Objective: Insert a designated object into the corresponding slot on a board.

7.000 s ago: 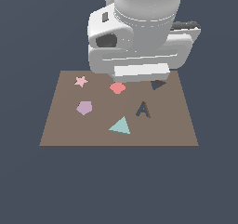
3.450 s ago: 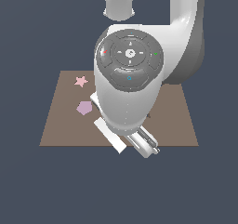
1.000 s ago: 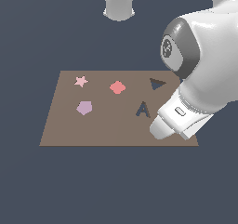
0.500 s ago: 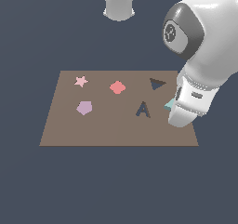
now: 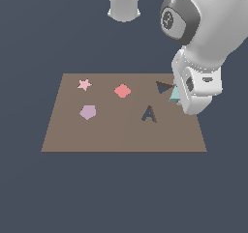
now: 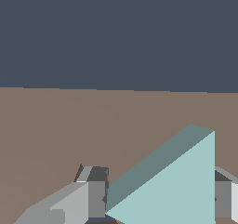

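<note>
Against a plain dark backdrop, the teal triangle (image 6: 179, 186) is hanging just beside the triangular slot (image 5: 163, 87) on the brown board (image 5: 121, 135), clamped between the gripper (image 6: 155, 195) fingers (image 6: 95, 193); it is probably light, rigid and slick, best gripped across its flat edges.

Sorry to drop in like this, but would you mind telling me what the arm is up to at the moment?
The Panda arm's gripper is shut on the light-teal triangle piece and holds it at the board's edge on the exterior view's right, right beside the dark triangular slot. The piece is not yet in the slot. The A-shaped recess is open too, while the pink star, red piece and lilac pentagon lie on the board.
</note>
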You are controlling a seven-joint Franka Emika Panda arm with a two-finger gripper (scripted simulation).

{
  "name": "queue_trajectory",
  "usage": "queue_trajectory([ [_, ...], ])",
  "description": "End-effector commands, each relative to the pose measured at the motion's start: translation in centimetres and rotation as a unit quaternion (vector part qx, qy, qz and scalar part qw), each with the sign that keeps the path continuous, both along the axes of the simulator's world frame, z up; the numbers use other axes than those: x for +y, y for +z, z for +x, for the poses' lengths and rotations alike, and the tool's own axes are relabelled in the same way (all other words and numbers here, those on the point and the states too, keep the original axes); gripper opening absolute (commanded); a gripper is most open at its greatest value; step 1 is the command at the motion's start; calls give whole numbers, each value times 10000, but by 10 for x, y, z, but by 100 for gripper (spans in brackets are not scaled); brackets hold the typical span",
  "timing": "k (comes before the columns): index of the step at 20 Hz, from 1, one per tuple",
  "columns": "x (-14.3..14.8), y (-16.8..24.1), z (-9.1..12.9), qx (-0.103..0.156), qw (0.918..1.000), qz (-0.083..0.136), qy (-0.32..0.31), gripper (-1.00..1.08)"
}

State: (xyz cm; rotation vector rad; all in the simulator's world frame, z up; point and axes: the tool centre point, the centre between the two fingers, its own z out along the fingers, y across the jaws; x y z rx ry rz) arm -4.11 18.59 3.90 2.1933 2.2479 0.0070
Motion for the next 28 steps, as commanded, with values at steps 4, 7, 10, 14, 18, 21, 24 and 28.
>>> queue_trajectory([
  [4, -12, 1, -23, -4, 9945, -4, 1051, -100],
  [7, -18, 1, -32, -4, 9888, -6, 1492, -100],
  [10, -24, 1, -39, -4, 9826, -7, 1856, -100],
  [14, -31, 1, -45, -4, 9748, -9, 2230, -100],
  [18, -37, 1, -49, -4, 9686, -10, 2487, -100],
  [21, -40, 1, -51, -4, 9653, -11, 2610, -100],
  [24, -41, 1, -52, -4, 9635, -11, 2676, -100],
  [28, -41, 1, -52, -2, 9638, -11, 2666, -100],
])
